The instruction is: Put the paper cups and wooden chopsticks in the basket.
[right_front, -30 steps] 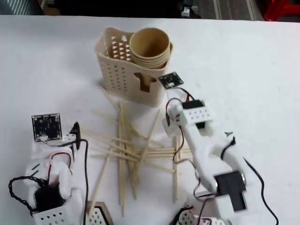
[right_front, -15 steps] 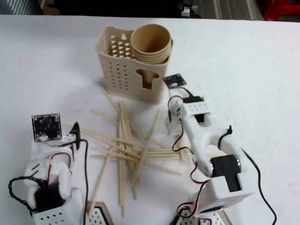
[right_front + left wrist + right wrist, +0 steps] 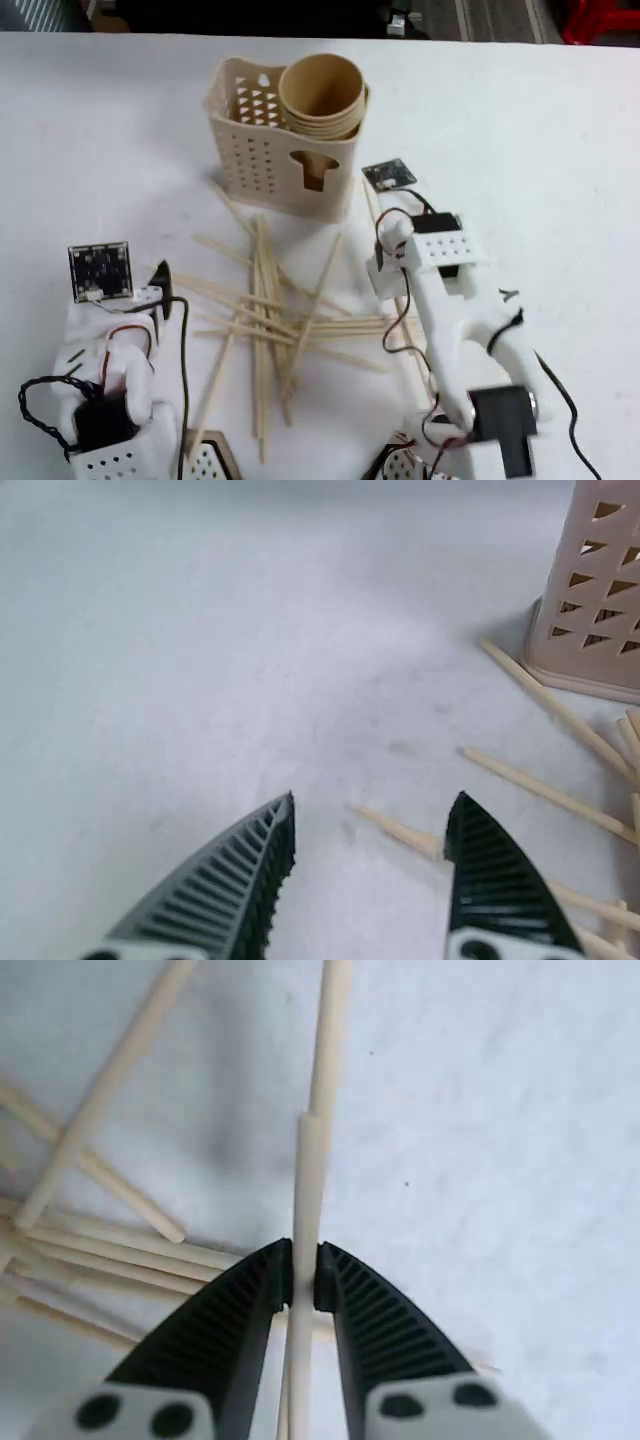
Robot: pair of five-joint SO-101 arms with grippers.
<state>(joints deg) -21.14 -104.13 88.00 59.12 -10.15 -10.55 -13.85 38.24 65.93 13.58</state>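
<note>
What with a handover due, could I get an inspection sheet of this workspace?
Surface: white table.
Job's things: cups stacked in the upright basket; chopsticks scattered on the table before it.
Clutter: nothing seen.
Grippers: left gripper open, holding nothing; right gripper shut on a chopstick.
Cables: loose wires on both arms.
Surroundings: floor beyond the table; red object at the far corner.

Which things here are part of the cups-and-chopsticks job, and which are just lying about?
Job: basket; paper cups stacked inside it; loose wooden chopsticks scattered nearby; chopstick clamped in the right gripper; open left gripper.
Lying about: white table; red object beyond its far edge.
</note>
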